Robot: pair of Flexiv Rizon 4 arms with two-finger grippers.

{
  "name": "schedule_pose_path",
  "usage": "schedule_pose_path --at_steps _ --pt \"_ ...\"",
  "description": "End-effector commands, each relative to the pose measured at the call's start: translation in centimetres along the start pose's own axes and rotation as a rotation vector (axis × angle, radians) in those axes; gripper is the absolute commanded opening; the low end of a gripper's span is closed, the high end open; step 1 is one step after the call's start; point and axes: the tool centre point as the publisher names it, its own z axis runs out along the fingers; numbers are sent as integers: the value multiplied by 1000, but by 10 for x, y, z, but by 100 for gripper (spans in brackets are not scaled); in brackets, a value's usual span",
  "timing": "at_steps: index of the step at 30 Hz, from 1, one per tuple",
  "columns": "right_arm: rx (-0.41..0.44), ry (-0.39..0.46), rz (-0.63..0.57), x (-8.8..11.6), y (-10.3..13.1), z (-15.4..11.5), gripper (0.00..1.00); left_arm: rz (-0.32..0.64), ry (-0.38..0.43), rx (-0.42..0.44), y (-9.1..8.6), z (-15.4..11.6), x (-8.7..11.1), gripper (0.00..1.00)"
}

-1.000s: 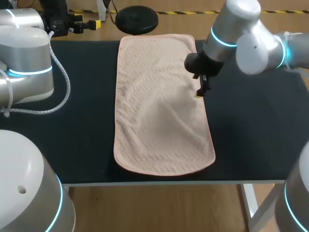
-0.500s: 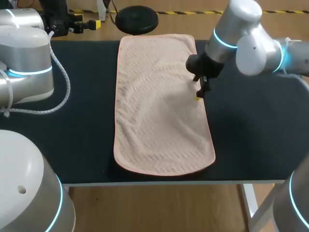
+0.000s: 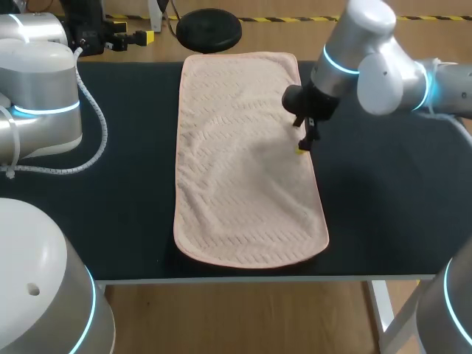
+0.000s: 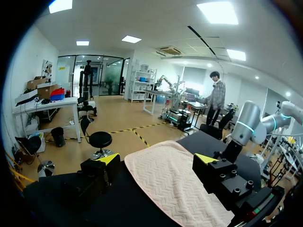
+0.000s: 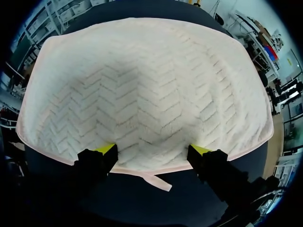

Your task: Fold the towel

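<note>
A pale pink towel with a zigzag weave lies flat and lengthwise on the black table. My right gripper hangs low over the towel's right edge near its middle. In the right wrist view that right gripper is open, its yellow tips over the towel just inside the hem, nothing between them. My left gripper is open, held above the table's left side, with the towel ahead of and under it. In the head view the left gripper is visible at the top left.
A small fabric tab sticks out from the towel's hem below my right gripper. The black table runs bare on both sides of the towel. A white cable loops off my left arm over the table's left part.
My right gripper has shifted slightly along the towel's right edge, barely moving. The towel and the left arm are unchanged.
</note>
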Motion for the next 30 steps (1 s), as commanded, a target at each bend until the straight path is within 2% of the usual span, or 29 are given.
schedule_pose_path --at_steps 1,18,19,20,21,22,23,24,30 --pt "8 7 -4 -1 -1 7 100 0 0 0 0 0 0 100" --pt "19 20 -15 1 -5 12 100 0 0 0 0 0 0 100" --pt "19 20 -15 1 -5 12 91 0 0 0 0 0 0 100" --pt "19 20 -15 2 -5 12 65 0 0 0 0 0 0 100" --pt "19 20 -15 2 -5 12 44 0 0 0 0 0 0 100" --pt "19 19 -15 2 -5 12 34 0 0 0 0 0 0 100" --pt "18 17 -16 2 -5 11 11 0 0 0 0 0 0 100" --pt "18 17 -16 2 -5 11 0 0 0 0 0 0 0 100" --pt "18 -2 -26 3 -4 5 0 0 0 0 0 0 0 100"
